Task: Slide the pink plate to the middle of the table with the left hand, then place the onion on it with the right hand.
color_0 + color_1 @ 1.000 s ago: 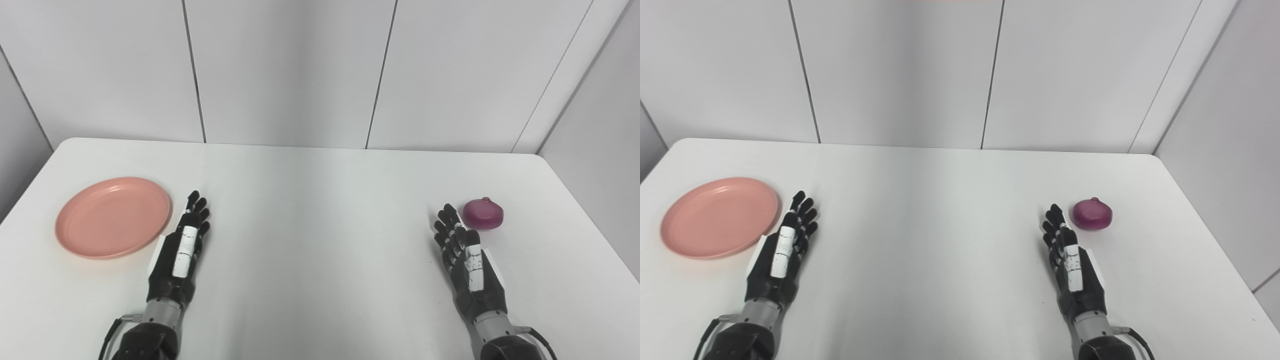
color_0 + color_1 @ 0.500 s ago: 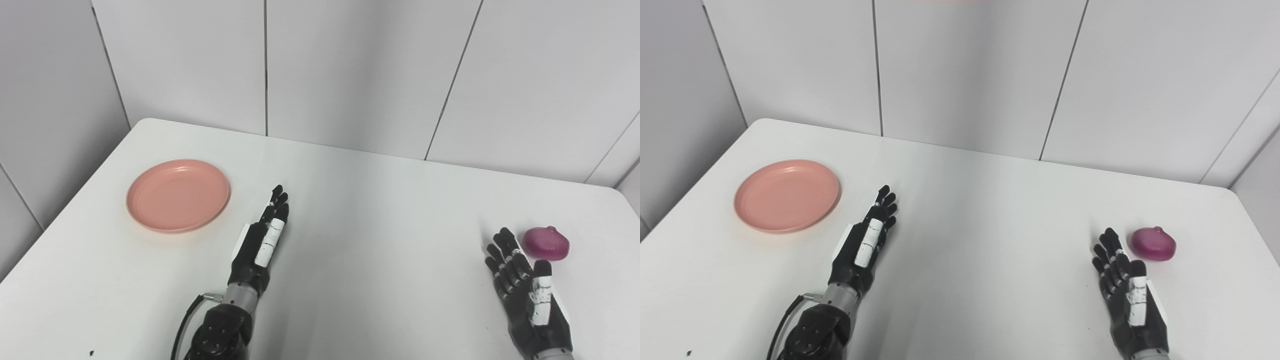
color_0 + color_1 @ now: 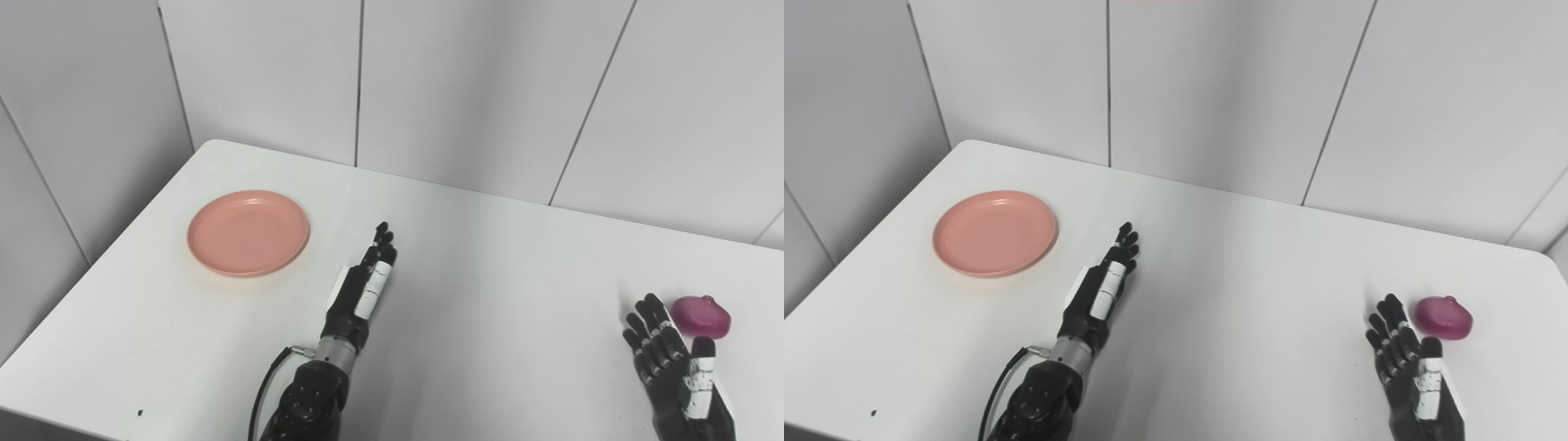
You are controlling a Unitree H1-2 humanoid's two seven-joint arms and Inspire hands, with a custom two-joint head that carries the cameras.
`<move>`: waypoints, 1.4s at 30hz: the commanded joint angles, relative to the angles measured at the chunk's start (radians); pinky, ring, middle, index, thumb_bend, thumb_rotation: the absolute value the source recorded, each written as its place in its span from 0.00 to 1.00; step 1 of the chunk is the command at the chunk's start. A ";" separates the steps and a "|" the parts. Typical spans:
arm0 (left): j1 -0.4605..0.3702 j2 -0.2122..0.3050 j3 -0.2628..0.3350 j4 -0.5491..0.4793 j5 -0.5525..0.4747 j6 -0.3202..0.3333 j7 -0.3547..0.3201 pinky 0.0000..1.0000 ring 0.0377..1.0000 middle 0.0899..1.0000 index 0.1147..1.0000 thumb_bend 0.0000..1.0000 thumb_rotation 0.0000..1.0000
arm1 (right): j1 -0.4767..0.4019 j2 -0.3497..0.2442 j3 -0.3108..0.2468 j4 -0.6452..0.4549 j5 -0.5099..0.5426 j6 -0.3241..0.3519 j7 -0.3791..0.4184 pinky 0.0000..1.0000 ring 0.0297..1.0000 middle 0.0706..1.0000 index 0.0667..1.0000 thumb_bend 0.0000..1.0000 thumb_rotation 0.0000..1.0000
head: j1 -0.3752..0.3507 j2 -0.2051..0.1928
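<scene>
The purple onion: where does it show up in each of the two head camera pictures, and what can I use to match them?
Left eye view: the round purple onion lies at the far right, low down, just beyond the fingers of the right hand.
Right eye view: the onion sits a little further in from the right edge.
Shared landmark: the round pink plate on the white table, upper left in both.

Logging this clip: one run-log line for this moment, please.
stage: pre-contact | left hand: open, beside pink plate, apart | right hand: open, near onion | plate: table's left side
</scene>
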 commanded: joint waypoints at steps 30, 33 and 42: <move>-0.092 0.099 0.087 -0.217 -0.199 0.190 -0.101 0.98 0.95 0.97 0.98 0.91 0.89 | 0.044 0.045 -0.012 0.186 -0.038 -0.059 -0.003 1.00 1.00 0.99 1.00 0.95 1.00 | 0.009 -0.066; -0.164 0.160 0.113 -0.253 -0.240 0.246 -0.130 0.94 0.93 0.95 0.95 0.89 0.90 | 0.044 0.048 -0.013 0.184 -0.042 -0.060 -0.005 1.00 1.00 0.98 1.00 0.95 1.00 | 0.007 -0.066; -0.346 0.317 0.190 -0.125 -0.268 0.181 -0.189 0.73 0.83 0.87 0.83 0.94 0.90 | 0.041 0.057 -0.017 0.184 -0.044 -0.070 -0.002 1.00 0.97 0.96 0.99 0.96 1.00 | 0.003 -0.069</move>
